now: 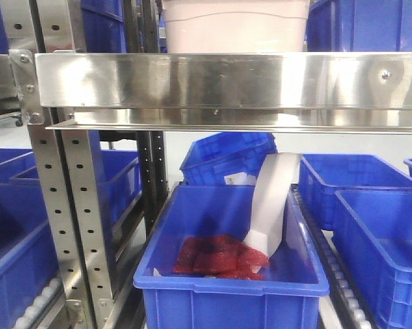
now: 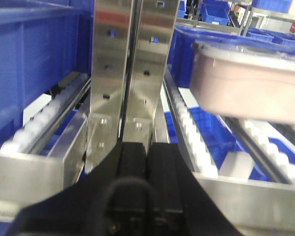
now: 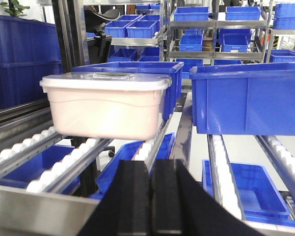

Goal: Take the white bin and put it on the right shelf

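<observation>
We are looking at the bin (image 3: 105, 105) sitting on the rollers (image 3: 83, 157) of the shelf (image 1: 226, 81), toward its left side and set back from the front rail, with a blue crate (image 3: 248, 98) just beside it on the right. In the front view only the bin's lower body is showing above the rail. Our left gripper (image 2: 146, 162) is hanging in front of the upright (image 2: 125, 64) with its fingers pressed together and nothing between them; the bin is off to its right, well apart. Our right gripper (image 3: 151, 194) is likewise closed and empty, pointing at the shelf's front edge. We are judging the placing as not yet begun: the bin is resting on the shelf by its own weight, and both arms are clear of it.
</observation>
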